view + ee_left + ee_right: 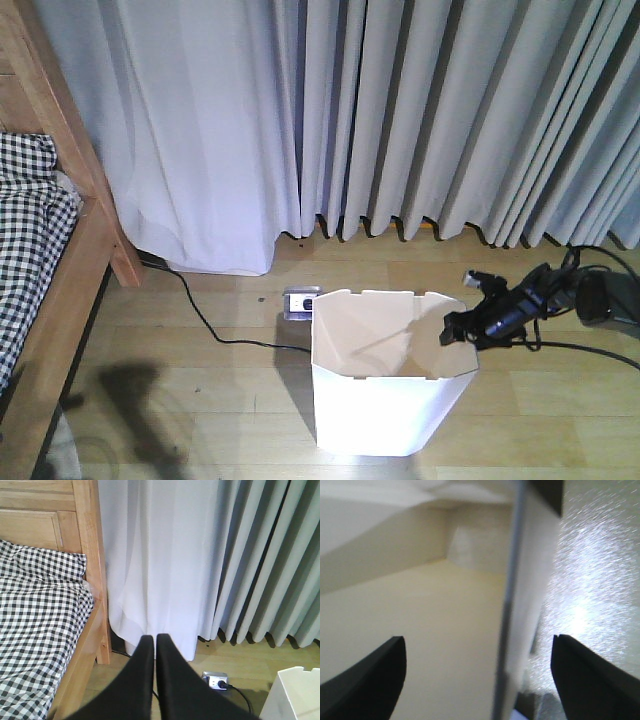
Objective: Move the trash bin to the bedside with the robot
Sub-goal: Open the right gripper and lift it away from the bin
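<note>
Right gripper: fingers spread wide, straddling bin wall edge-on; one finger over cream interior, the other outside over the speckled floor. No contact with wall discernible in right wrist view. From front view, right gripper at right rim of trash bin, black arm and cables trailing off to the right across floor.

Left gripper: fingers pressed almost together, thin slit between, nothing held. Pointed toward curtain and bed post.

Trash bin standing upright on wood floor, centre-right in front view, well apart from bed at left edge. Open floor between bin and bed frame; only a black cable crossing it. Silver power socket on floor just behind bin's left rear corner. Curtains hanging to floor behind.

Bin interior: cream walls, nothing visible inside; bottom not fully seen.

Bed: checked bedding inside light wooden frame.
</note>
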You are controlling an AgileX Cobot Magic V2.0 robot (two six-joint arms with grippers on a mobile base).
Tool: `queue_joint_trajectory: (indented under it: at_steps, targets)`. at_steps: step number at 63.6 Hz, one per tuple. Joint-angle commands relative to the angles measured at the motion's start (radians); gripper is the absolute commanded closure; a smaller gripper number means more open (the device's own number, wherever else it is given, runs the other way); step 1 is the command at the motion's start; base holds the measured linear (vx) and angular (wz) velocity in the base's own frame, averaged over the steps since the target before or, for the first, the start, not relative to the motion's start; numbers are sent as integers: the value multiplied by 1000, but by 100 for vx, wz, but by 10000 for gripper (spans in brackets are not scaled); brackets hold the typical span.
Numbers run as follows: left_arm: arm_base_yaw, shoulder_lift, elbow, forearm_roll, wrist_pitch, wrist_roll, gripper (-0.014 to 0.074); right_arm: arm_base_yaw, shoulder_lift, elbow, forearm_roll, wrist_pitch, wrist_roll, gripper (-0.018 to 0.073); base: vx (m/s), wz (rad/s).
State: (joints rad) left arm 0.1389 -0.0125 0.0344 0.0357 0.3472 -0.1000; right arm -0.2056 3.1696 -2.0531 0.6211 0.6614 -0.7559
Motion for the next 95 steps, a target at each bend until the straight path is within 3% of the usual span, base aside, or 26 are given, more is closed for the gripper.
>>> queue_joint_trajectory:
  at_steps: [1,12,23,40,49,77,95]
  targets:
    - [-3,-14,3,-2,-66,-4,603,-2,-128,24,-36,-57,37,-22,0,0]
    - [-3,-14,3,-2,-66,-4,603,0,-253,215,-43,-203,7,-22,0,0]
    - [-3,-14,3,-2,-66,-4,603,0,-396,425,-26,-266,-58,-22,0,0]
    - [-3,-14,3,-2,-66,-4,603,-1,-752,806,8,-457,-120,-22,0,0]
    - [-3,-14,3,-2,-66,-4,603,-1,-952,961,8,-464,-162,-22,0,0]
    - [-3,-14,3,-2,-66,-4,603,-1,-1680,1320,13,-454,-155,-22,0,0]
    - [-3,-14,3,-2,-66,-4,603,-1,-2183,1439,121,-428,-151,-22,0,0]
